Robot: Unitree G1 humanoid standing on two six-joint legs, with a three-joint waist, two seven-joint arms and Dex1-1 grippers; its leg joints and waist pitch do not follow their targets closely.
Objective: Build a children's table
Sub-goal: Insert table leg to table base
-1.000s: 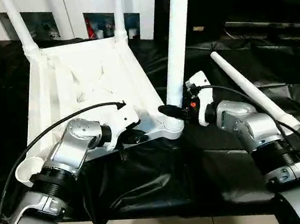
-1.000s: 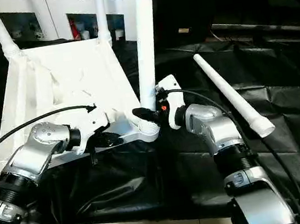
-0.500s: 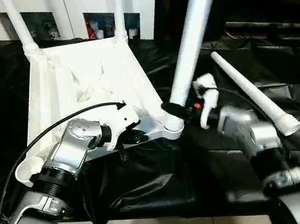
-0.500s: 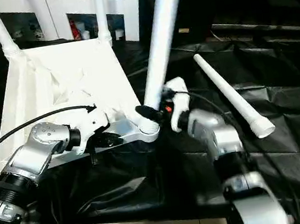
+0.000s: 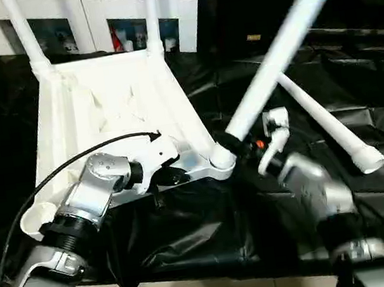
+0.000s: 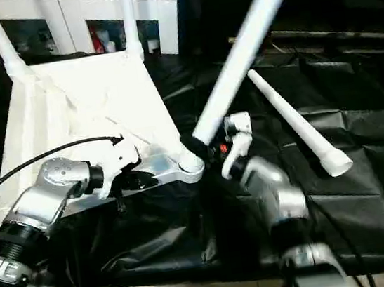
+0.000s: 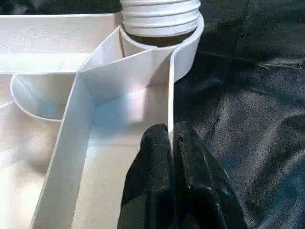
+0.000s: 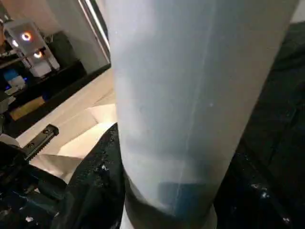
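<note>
The white table top (image 5: 102, 106) lies upside down on black cloth, ribs facing up. Two legs (image 5: 21, 31) (image 5: 152, 14) stand in its far corner sockets. My right gripper (image 5: 238, 143) is shut on a third leg (image 5: 278, 47) low on its shaft. That leg leans steeply to the right, its threaded end (image 7: 159, 14) sitting at the near right corner socket (image 5: 221, 159). My left gripper (image 7: 170, 138) is shut on a thin rib of the table top just beside that socket. A fourth leg (image 5: 324, 122) lies loose on the cloth to the right.
A white glass-door cabinet (image 5: 112, 19) stands behind the work surface. The near left corner socket (image 5: 35, 217) holds no leg. The black cloth (image 5: 190, 236) hangs over the front edge, with floor below. A black cable (image 5: 74, 162) loops over my left forearm.
The leg in my right gripper has swung from upright to a steep lean to the right, its foot staying at the socket. My right forearm turned with it. The left gripper stayed put.
</note>
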